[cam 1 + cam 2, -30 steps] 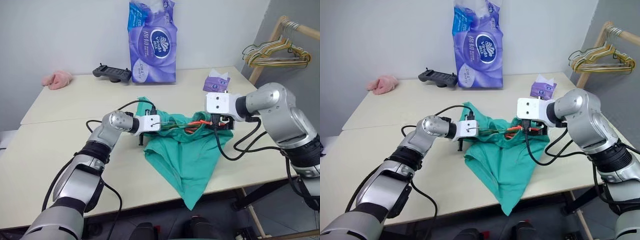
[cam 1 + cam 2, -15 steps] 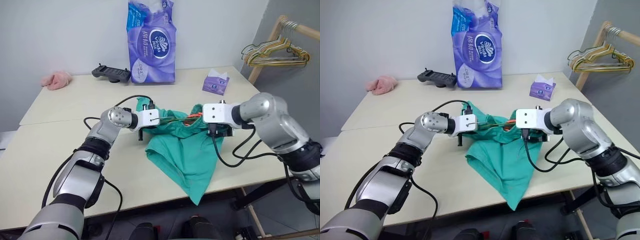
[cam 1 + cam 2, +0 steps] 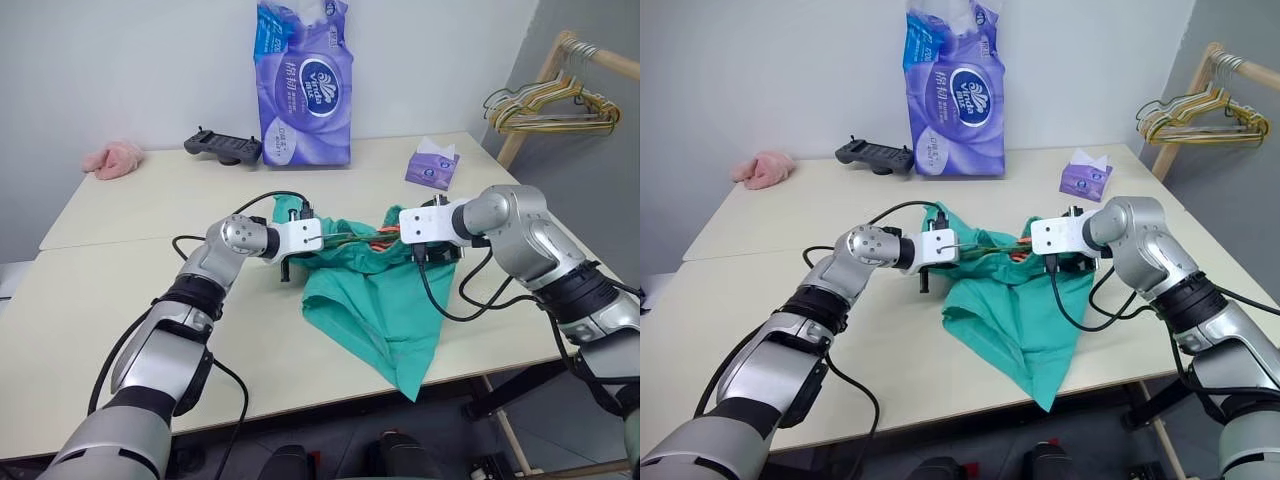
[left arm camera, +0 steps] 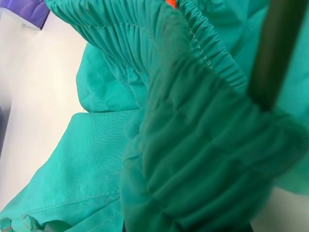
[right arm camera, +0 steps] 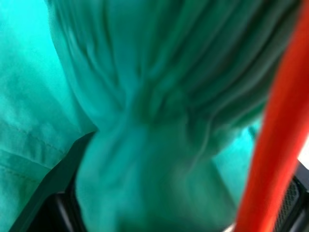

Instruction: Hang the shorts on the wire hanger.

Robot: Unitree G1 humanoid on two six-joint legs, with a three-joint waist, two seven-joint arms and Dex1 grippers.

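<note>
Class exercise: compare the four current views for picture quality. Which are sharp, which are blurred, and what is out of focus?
Left eye and right eye views: evenly lit and sharp, soft shadows under the shorts on the table. Left wrist view: waistband gathers fairly crisp, the wire hanger a soft dark bar. Right wrist view: fabric smeared, the orange drawstring a blurred streak.

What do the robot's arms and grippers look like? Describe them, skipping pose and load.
Both arms have rounded silver-grey shells with black joint segments. Each wrist ends in a white boxy housing, left gripper and right gripper, with black fingers. Loose black cables loop along each forearm.
</note>
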